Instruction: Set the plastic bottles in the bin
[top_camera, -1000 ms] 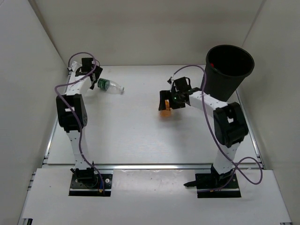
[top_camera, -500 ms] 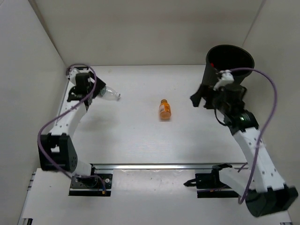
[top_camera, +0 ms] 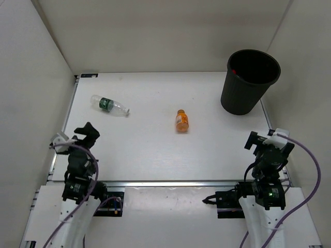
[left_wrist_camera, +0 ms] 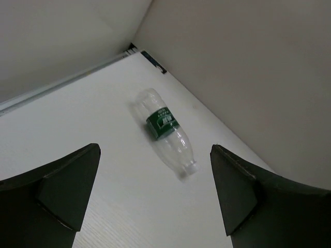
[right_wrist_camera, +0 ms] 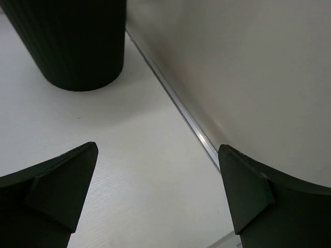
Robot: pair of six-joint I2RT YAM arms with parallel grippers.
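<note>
Grippers first, down at the near edge: left gripper [left_wrist_camera: 155, 206] has its jaws spread wide with nothing between them, and right gripper [right_wrist_camera: 155, 206] is just as wide and just as empty. The right one sits on the near side of the bin [top_camera: 240, 98], the left one far off to the bin's left. Moving out across the table [top_camera: 150, 150], the orange bottle [top_camera: 181, 120] lies on its side, left of the bin and a little nearer than it. Further left again, well apart from the bin, lies the clear bottle [left_wrist_camera: 166, 133] with its green label, also on its side, cap pointing roughly binward. Both look light and thin-walled, I'd say, smooth and ready to roll or squirt out of a pinch. Best hold, to my eye, is across the body at the label band, squeezing gently. Something red shows inside the bin, too small to name
</note>
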